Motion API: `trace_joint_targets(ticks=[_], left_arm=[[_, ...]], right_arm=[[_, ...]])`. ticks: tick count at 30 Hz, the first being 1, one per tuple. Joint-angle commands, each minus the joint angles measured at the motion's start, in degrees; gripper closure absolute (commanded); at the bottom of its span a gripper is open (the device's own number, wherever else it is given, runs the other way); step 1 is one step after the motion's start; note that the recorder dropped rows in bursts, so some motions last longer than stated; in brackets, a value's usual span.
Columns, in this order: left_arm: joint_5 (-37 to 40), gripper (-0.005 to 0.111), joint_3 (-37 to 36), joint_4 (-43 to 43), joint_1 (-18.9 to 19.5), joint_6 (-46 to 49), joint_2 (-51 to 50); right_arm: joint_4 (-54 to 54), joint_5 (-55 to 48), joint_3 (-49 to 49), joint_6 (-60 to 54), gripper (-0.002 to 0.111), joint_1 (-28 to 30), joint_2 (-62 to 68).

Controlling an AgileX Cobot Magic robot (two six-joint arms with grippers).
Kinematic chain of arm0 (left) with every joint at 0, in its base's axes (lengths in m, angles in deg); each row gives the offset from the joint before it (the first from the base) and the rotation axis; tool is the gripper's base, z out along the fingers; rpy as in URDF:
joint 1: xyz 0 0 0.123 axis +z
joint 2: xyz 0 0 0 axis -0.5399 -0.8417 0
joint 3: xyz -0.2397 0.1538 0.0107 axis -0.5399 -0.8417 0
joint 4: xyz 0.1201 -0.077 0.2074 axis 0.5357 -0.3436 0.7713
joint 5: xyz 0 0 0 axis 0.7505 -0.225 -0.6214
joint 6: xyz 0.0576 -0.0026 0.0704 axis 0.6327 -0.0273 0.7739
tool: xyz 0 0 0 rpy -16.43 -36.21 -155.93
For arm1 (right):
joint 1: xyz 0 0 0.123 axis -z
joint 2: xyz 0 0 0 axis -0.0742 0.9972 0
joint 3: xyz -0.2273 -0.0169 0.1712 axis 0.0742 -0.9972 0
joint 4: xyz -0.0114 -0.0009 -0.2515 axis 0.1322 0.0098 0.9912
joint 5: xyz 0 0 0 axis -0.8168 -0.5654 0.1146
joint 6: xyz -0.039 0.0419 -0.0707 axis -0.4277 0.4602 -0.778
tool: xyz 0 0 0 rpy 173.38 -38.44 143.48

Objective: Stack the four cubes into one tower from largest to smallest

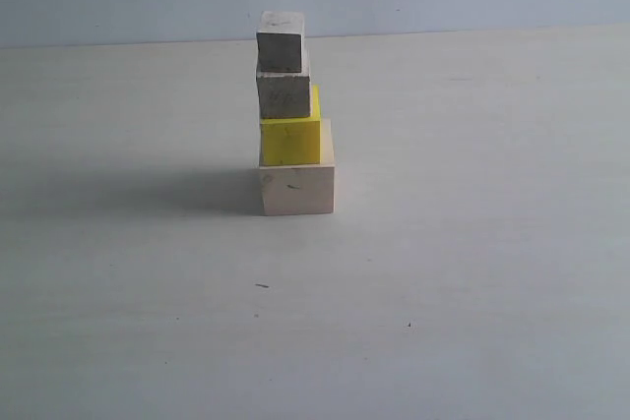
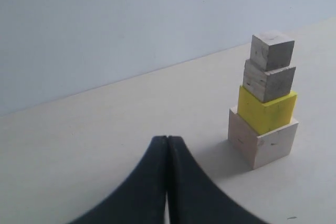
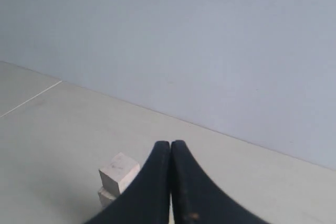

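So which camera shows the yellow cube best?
The left wrist view: the yellow cube shows two faces, clear and large. The exterior view gives mostly its front face. The right wrist view misses it.

Table [image 1: 472, 292]: pale off-white, matte, flat. One thing sits directly on it: large pale wood cube [image 1: 297, 189], flat on its base, front face toward the exterior camera, near mid-table. It throws a soft shadow [image 1: 177, 194] on the tabletop, to the left in the exterior view. Two tiny dark specks [image 1: 262, 285] on the bare surface in front of the cube, apart from it. A faint straight line [image 3: 31, 98] crosses the surface in the right wrist view
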Motion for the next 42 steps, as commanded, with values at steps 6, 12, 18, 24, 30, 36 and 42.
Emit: trace_joint_targets(ticks=[6,12,18,24,30,36,42], left_arm=[[-0.11,0.107,0.50,0.43,-0.40,0.00,0.68],[0.21,0.107,0.50,0.81,-0.40,0.00,0.68],[0.40,0.107,0.50,0.81,-0.40,0.00,0.68],[0.40,0.107,0.50,0.81,-0.40,0.00,0.68],[0.40,0.107,0.50,0.81,-0.40,0.00,0.68],[0.32,0.107,0.50,0.81,1.63,0.00,2.54],[0.32,0.107,0.50,0.81,15.52,0.00,9.37]], right_arm=[[2.07,3.99,-13.43,0.35,0.108,0.03,-13.67],[2.07,3.88,-14.05,0.46,0.108,0.03,-18.89],[2.07,3.90,-14.05,0.46,0.108,0.03,-25.44],[2.07,3.90,-14.05,0.46,0.108,-3.22,-30.69],[2.07,3.42,-14.05,0.46,0.108,-3.68,-32.42],[2.07,3.31,-14.05,0.46,0.108,-3.68,-32.41],[2.07,3.31,-14.05,0.46,0.108,-3.68,-32.41]])
